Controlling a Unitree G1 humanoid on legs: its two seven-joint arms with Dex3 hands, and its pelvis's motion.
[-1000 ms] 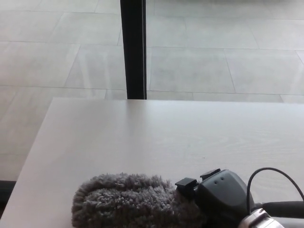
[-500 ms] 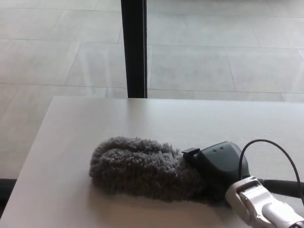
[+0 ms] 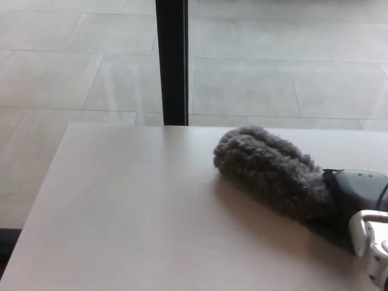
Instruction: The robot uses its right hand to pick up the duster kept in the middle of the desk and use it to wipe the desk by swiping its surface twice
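1. The pale wood-grain desk (image 3: 121,206) is bare across its left and near part, where the fluffy grey duster (image 3: 270,170) lay half a second ago.
2. The black vertical post (image 3: 172,60) stands beyond the far edge, clear of the sweep.
3. The duster now lies toward the far right, head near the far edge: a swipe looks underway.
4. The right hand (image 3: 357,194) grips its handle end; nothing blocks the desk. No left hand shows.
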